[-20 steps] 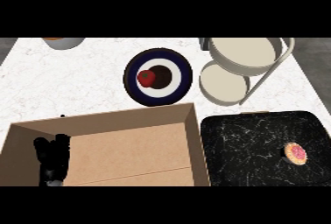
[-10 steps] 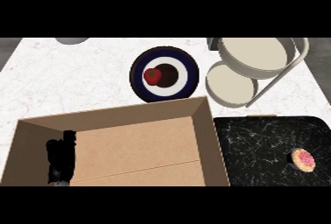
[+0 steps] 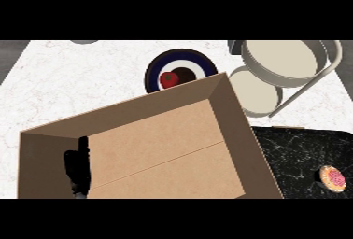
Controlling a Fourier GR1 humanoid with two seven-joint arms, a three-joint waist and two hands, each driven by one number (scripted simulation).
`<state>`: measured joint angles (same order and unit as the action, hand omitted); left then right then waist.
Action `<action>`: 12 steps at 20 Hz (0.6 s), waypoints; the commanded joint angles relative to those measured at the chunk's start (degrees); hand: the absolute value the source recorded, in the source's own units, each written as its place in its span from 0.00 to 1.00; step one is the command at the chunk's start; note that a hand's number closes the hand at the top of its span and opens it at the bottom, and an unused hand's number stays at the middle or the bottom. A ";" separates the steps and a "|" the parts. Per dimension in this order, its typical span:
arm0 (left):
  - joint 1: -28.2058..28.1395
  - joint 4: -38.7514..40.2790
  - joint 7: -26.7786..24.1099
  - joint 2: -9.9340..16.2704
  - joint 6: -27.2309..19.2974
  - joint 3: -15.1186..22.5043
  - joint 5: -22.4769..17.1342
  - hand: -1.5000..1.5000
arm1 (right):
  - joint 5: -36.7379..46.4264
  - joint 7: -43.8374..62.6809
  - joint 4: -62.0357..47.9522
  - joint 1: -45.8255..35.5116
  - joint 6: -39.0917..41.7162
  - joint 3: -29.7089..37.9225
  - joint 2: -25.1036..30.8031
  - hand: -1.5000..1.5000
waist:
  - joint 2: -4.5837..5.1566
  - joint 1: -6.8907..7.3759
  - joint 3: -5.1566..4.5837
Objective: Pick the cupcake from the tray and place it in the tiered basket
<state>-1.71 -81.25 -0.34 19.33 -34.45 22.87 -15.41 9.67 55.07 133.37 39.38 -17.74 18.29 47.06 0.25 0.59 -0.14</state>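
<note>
Frankly, from my head view the trouble starts with the cardboard box: open-topped, tilted, and filling most of the lower frame. My left hand shows as a dark shape against its inner left wall, one finger pointing up. I cannot tell whether the rest of that hand is spread or curled, nor whether it touches the cardboard. My right hand shows nowhere.

The cupcake sits far right on the black marbled tray, near the tray's right edge, pink top with a tan rim, untouched. The tiered basket stands at the upper right, its two pale round shelves framed in grey wire, beyond the tray.

What could go wrong, as I judge it: the box's right wall rises just beside the tray's left side, so a reach coming across from the left could knock the box or shove it over the tray. The cupcake lies so close to the frame's edge that I might lose sight of it as I close in. Lifting toward the basket, its slanted wire could catch my hand.

Behind the box, a dark blue plate holds a red apple, partly hidden by the box's far corner.
</note>
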 commanded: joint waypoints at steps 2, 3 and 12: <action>0.43 0.05 -0.47 2.25 6.86 1.08 -1.56 0.50 | 10.54 12.77 0.64 -6.90 0.05 -9.61 0.80 0.00 | 0.23 0.97 0.06; -1.80 2.02 -3.69 0.77 5.23 2.64 -0.35 0.50 | 12.55 13.36 0.90 -6.86 0.97 -10.19 0.35 0.00 | 0.13 0.57 0.05; 2.16 2.37 -1.92 3.17 5.35 3.22 -3.96 0.50 | 13.37 21.35 -8.49 -17.04 11.36 -17.98 1.09 0.00 | 0.24 0.84 0.05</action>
<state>-0.63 -80.23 -3.55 22.02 -33.50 25.40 -19.48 23.23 65.04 126.99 27.94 -11.47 2.63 47.68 0.46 1.47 -0.11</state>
